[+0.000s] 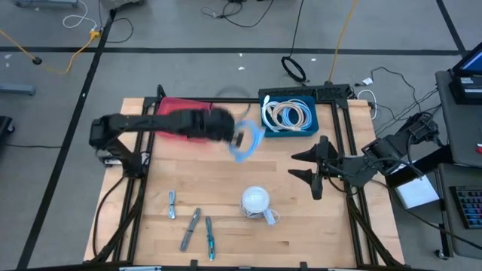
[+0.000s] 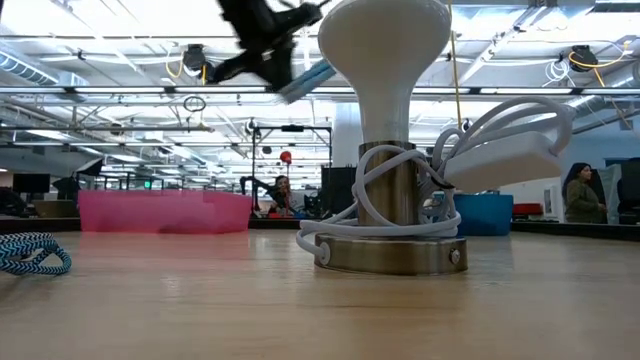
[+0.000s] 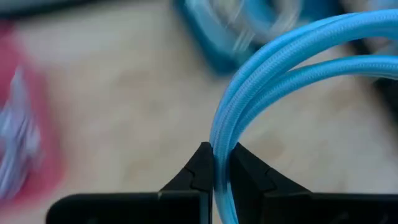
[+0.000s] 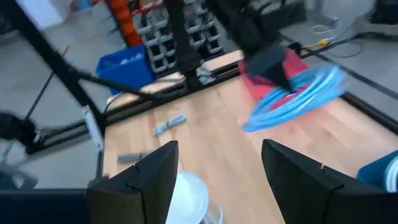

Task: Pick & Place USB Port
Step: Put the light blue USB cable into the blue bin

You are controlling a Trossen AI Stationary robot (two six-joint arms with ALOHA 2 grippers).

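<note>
On the high view we start at the left, where the left arm reaches from the table's left edge toward the middle, passing over the red bin [image 1: 175, 111] at the back. Its left gripper [image 1: 238, 138] hangs in the air over bare wood between that bin and the blue bin [image 1: 265, 113], and the wrist view shows its dark fingers [image 3: 200, 169] pinched narrow on a light blue cable [image 1: 249, 141]. The cable is a coiled bundle; its loop stands out from the fingertips toward the right side of the table and the blue bin, its long axis roughly across the arm, sagging well toward the front. We cannot make out any plug or end on it, since the coil is smeared by motion. Toward the front of the table lie three small cable pieces [image 1: 194, 228], well apart from the coil. Right of them stands a white lamp [image 1: 255, 200] with its own white cord wound about the base; it fills the low view and hides much of the table behind. Farther right, the blue bin holds white coiled cables [image 1: 287, 114]. The right gripper [image 1: 315, 172] waits near the right edge, fingers spread wide, holding nothing.
</note>
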